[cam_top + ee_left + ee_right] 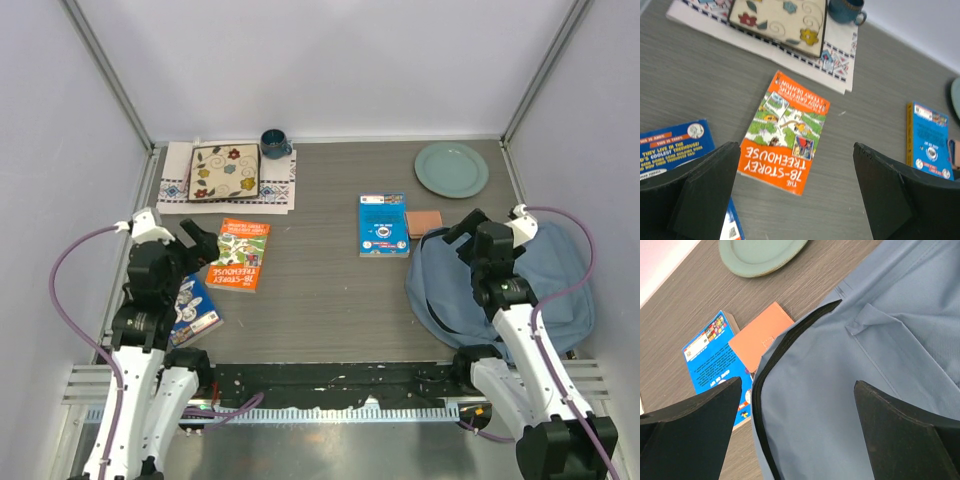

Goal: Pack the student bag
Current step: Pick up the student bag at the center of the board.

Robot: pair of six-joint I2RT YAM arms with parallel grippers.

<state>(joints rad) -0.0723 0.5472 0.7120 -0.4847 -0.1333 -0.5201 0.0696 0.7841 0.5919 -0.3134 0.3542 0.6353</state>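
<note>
The dusty-blue student bag [560, 285] lies flat at the right of the table, its dark zipper line shut; it fills the right-hand part of the right wrist view [855, 390]. My right gripper [462, 232] hovers open over its left part [795, 435], holding nothing. An orange "78-Storey Treehouse" book [240, 254] lies left of centre [785, 132]. My left gripper [200, 243] is open and empty just left of it [795, 200]. A blue book [194, 312] lies under the left arm [670, 147]. Another blue book [384, 224] and a small orange-brown notebook [424, 223] lie beside the bag's far left corner.
A patterned square plate [225, 172] sits on a white cloth [280, 190] at the back left, with a dark blue mug [274, 143] to the right of it. A pale green plate [451, 168] is at the back right. White walls enclose the table.
</note>
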